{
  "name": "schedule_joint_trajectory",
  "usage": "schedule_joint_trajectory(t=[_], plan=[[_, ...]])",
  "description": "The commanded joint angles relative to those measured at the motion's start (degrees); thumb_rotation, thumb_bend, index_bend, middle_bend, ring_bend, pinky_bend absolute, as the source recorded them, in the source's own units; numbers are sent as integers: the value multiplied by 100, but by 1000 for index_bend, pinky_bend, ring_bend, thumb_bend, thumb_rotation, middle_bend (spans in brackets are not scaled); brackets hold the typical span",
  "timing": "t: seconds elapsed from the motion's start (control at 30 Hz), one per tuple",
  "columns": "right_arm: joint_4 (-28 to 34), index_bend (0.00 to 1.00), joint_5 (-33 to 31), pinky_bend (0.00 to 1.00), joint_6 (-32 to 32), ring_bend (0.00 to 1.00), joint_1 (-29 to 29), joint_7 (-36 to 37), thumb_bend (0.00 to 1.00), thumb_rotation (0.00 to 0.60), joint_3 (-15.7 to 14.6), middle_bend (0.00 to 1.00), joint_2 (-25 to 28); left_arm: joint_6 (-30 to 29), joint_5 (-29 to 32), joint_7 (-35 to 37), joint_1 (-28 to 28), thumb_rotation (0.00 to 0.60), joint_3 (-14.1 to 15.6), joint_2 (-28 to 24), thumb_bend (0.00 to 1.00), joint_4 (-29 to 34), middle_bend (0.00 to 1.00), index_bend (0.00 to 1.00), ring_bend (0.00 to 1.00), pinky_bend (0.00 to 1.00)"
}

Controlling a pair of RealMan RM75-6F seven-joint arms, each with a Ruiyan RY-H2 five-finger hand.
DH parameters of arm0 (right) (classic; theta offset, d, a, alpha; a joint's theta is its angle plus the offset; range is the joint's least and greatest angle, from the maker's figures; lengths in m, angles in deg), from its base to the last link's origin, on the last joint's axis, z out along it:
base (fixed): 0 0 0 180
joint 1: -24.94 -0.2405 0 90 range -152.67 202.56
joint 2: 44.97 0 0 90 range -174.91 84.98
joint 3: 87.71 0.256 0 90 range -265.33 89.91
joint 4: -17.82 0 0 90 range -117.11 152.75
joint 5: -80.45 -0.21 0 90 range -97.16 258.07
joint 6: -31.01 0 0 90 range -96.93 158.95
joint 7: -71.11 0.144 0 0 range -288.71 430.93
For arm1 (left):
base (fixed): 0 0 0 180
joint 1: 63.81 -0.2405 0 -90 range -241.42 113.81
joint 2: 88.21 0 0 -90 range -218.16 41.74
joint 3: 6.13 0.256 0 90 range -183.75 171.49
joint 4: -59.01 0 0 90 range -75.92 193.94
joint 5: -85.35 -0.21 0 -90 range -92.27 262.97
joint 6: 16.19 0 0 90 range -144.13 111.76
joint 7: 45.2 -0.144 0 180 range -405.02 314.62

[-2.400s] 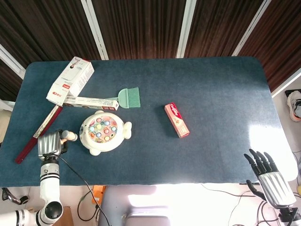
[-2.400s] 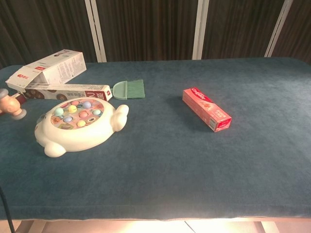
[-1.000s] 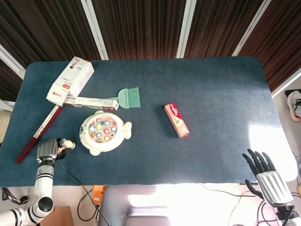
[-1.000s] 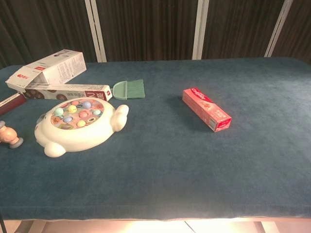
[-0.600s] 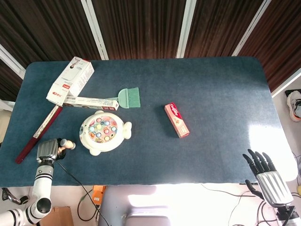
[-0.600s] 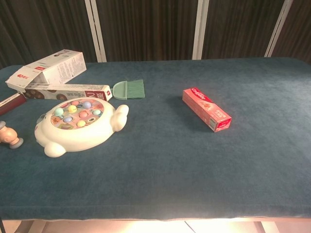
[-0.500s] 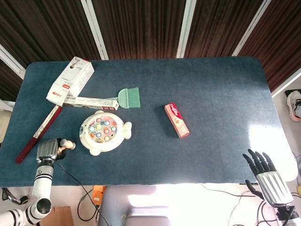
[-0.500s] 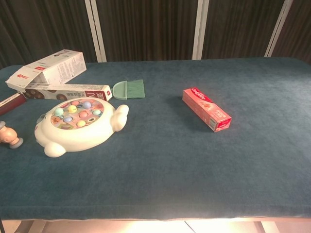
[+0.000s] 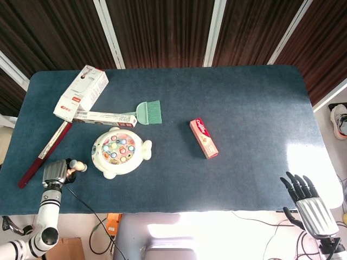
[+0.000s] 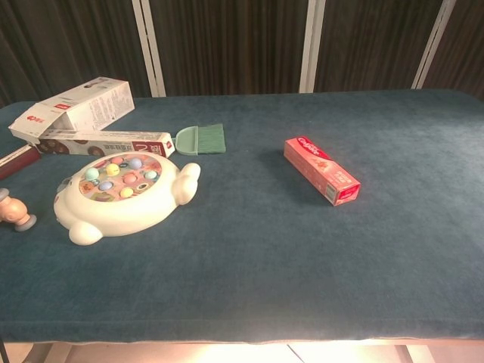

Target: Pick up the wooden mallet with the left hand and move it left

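The wooden mallet lies low at the table's near left, just left of the white toy; only its pale head pokes out. My left hand grips its handle, fingers curled around it, close to the table edge. In the chest view the mallet head shows at the far left edge, down at the cloth; the hand itself is out of that frame. My right hand hangs off the table's near right corner, fingers spread and holding nothing.
A white round toy with coloured pegs sits right of the mallet. A dark red strip, a long carton and a white box lie behind. Further right lie a green brush and a red toothpaste box.
Since 2.4 s ago my left hand has sunk with the mallet towards the table's near edge. Over the last second it has barely moved. The right hand stays put.
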Motion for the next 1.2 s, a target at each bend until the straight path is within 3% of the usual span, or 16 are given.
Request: schedule_joint_trajectory(t=[0.03, 0.27, 0.7, 1.2], plan=[[1, 0, -2, 0, 4, 0, 2, 1, 323, 600, 0, 0, 3, 8, -27, 30, -3, 600, 6, -4, 208, -8, 510, 479, 410, 445], [-3, 0, 2, 0, 22, 0, 9, 0, 323, 600, 3, 0, -1, 43, -65, 124, -9, 600, -6, -27, 181, -3, 510, 398, 399, 423], [-14, 0, 17, 0, 53, 0, 22, 3, 323, 600, 2, 0, -10, 13, -209, 277, -25, 600, -23, -47, 155, 16, 509, 369, 393, 405], [-13, 0, 21, 0, 53, 0, 26, -19, 323, 600, 1, 0, -22, 23, -466, 530, -98, 600, 2, -263, 146, 249, 426, 289, 349, 394]])
